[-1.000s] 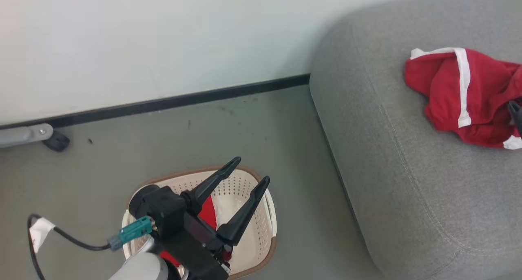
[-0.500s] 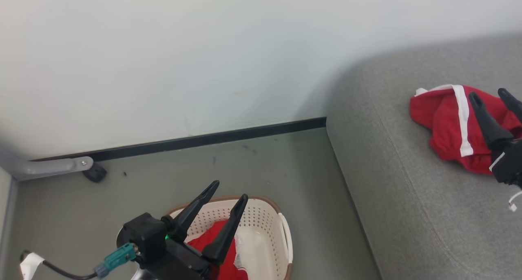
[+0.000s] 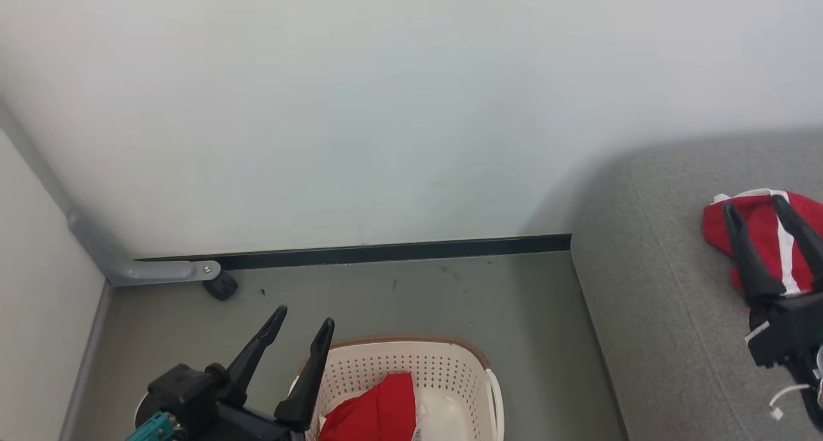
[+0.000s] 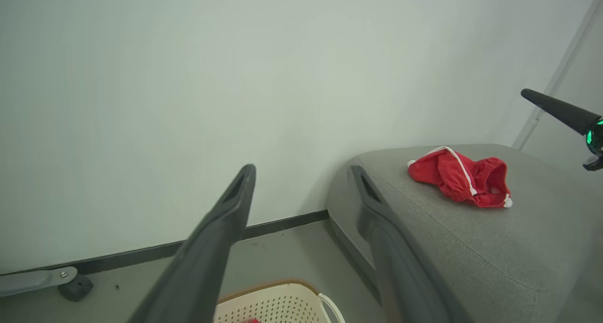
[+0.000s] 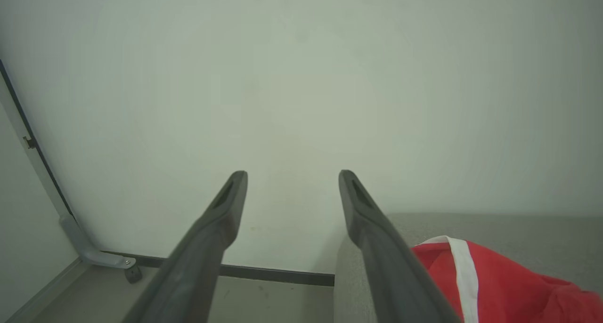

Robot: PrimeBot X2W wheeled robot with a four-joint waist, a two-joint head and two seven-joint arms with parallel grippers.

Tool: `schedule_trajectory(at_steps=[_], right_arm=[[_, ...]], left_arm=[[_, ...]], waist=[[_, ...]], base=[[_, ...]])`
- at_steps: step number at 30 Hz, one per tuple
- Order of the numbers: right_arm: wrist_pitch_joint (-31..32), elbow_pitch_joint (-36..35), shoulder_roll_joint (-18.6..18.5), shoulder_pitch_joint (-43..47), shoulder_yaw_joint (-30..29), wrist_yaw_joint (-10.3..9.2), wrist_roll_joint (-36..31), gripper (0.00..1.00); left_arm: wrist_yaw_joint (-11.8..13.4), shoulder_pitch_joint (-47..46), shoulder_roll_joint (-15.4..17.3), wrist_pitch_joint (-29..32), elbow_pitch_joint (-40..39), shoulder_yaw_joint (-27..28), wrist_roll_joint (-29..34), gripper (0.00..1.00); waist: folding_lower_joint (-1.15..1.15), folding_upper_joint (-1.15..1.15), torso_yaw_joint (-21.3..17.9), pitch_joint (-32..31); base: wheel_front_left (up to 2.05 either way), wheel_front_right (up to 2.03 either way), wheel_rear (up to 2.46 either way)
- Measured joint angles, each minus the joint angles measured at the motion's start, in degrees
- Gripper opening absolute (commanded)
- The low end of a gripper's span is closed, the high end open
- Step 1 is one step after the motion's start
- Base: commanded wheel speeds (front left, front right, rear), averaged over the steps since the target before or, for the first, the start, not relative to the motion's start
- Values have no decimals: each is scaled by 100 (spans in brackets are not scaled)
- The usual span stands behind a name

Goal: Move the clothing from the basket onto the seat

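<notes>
One red garment (image 3: 376, 415) lies in the basket (image 3: 450, 367); a second red garment (image 4: 457, 179) sits crumpled on the seat (image 3: 656, 338). The left gripper (image 3: 304, 317) hangs beside the basket's left rim, fingers wide and empty. The right gripper (image 3: 753, 203) hovers above the seat by that second garment, fingers likewise wide and empty.

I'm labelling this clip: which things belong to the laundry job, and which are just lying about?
Job: basket; red garment in basket; seat; red garment on seat; left gripper; right gripper.
Lying about: grey bracket; black rubber foot; black skirting.
</notes>
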Motion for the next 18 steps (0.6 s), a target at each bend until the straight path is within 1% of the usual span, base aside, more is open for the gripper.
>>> schedule_trajectory(at_steps=[1, 4, 5, 7, 12, 13, 18], right_arm=[[0, 0, 0, 0, 0, 0, 0, 100], [-190, -199, 65, 547, -55, -243, 1, 100], [-205, -256, 105, 722, -53, -287, 1, 100], [-245, -299, 207, 995, -31, -303, 1, 100], [-304, -344, 364, 1524, -108, -443, -12, 100], [-307, -375, 410, 1622, -116, -445, -38, 100], [-354, -546, 655, 1908, -157, -452, -167, 100]], left_arm=[[0, 0, 0, 0, 0, 0, 0, 100], [143, 192, -2, -10, 4, 75, 0, 100], [174, 248, -1, -23, 3, 103, 0, 100], [231, 356, 1, -57, 2, 196, -3, 100], [357, 617, 24, -102, -32, 498, -20, 100], [391, 676, 22, -103, -49, 553, -37, 100], [397, 890, -47, -120, -108, 721, -233, 100]], waist=[[0, 0, 0, 0], [0, 0, 132, -79], [0, 0, 174, -102], [0, 0, 255, -145], [0, 1, 421, -221], [0, 1, 448, -224], [0, 1, 535, -162]], base=[[0, 0, 0], [0, 0, 0], [0, 0, 0], [0, 0, 0], [0, 0, 0], [0, 0, 0], [0, 0, 0]])
